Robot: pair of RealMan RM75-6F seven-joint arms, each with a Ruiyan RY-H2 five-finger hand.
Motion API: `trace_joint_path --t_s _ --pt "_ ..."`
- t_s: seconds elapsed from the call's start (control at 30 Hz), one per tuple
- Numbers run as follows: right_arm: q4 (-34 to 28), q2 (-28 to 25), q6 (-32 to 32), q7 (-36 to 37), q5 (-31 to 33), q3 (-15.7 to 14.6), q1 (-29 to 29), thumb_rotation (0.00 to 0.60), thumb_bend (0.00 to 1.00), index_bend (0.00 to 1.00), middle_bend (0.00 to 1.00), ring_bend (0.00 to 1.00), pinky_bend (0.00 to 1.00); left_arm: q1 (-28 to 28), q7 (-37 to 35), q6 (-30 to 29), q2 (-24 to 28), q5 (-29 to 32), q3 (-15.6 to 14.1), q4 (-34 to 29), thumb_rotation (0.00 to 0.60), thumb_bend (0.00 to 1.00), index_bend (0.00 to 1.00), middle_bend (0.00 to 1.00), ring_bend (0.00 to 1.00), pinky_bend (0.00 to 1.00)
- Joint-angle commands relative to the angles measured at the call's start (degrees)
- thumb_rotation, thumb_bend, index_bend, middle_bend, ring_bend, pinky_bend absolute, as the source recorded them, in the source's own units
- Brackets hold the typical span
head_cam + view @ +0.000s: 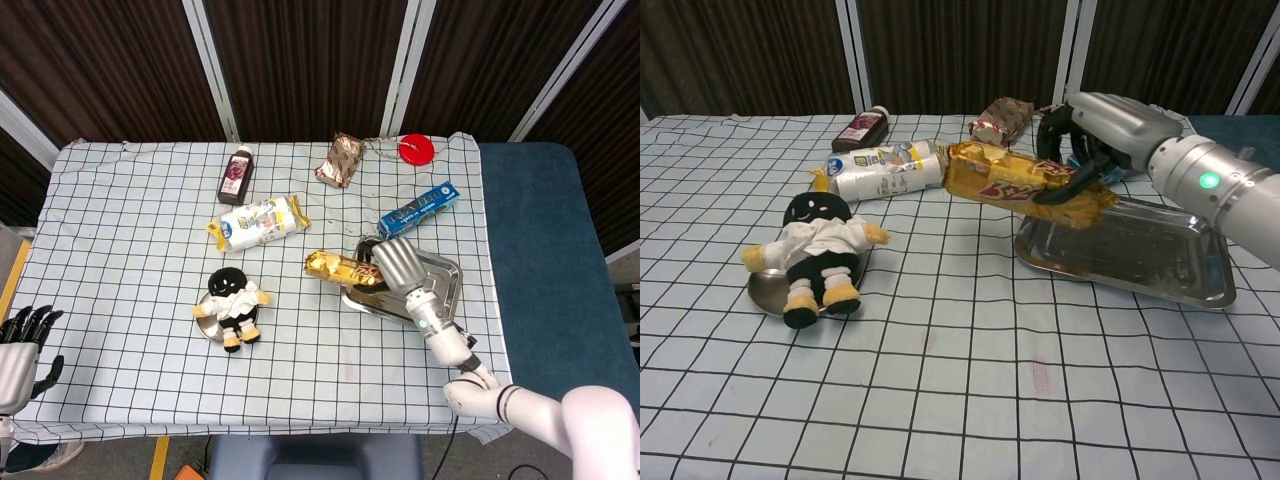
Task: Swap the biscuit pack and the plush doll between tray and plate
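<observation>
My right hand (395, 262) (1095, 128) grips the golden biscuit pack (338, 267) (1015, 182) and holds it in the air over the left edge of the steel tray (444, 283) (1160, 255). The pack sticks out to the left, beyond the tray. The tray holds nothing else. The plush doll (235, 297) (818, 240), black-headed in a white shirt, lies on the small round plate (205, 313) (768, 290) at the left. My left hand (22, 345) hangs off the table's left edge with its fingers spread, holding nothing.
Behind the doll lies a white snack pack (260, 221) (885, 168). A dark bottle (236, 174) (861, 128), a brown bag (341, 159) (1002, 119), a red disc (417, 149) (1102, 116) and a blue box (419, 209) sit further back.
</observation>
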State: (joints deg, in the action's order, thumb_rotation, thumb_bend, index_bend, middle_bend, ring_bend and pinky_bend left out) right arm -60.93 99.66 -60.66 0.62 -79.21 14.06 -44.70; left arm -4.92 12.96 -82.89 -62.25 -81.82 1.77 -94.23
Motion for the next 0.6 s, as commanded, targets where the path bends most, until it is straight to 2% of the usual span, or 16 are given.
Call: trace_joint_path --t_s 0.03,0.23,0.4,0.53,0.6 --pt "4.48 3.84 2.66 1.65 -0.39 1.97 -4.15 0.6 0.29 0.88 0.65 0.79 0.77 0.09 0.04 -0.22 0.07 0.23 0.19 0.05 0.6 0.44 0.16 0.12 0.06 0.16" --pt "13.83 9.58 5.51 1.12 0.11 2.69 -8.68 0.6 0.29 0.88 0.65 0.79 0.77 0.02 -0.35 -0.46 0.17 0.65 0.71 0.38 0.6 0.44 0.17 0.12 0.06 0.16" --pt "21.48 13.65 8.12 4.14 0.56 2.96 -11.64 0.6 0.29 0.88 0.65 0.77 0.75 -0.13 -0.38 -0.18 0.18 0.86 0.79 0.49 0.6 0.44 0.17 0.12 0.06 0.16" --pt "24.79 15.48 10.11 8.8 -0.07 2.06 -13.0 0.6 0.29 0.88 0.64 0.69 0.7 0.14 -0.35 -0.64 0.21 0.8 0.73 0.43 0.6 0.44 0.17 0.12 0.06 0.16" --pt "26.19 16.02 10.24 10.46 -0.89 1.07 -13.15 0.6 0.29 0.84 0.59 0.61 0.68 0.15 -0.52 -0.7 0.23 0.78 0.77 0.51 0.6 0.44 0.17 0.12 0.06 0.16"
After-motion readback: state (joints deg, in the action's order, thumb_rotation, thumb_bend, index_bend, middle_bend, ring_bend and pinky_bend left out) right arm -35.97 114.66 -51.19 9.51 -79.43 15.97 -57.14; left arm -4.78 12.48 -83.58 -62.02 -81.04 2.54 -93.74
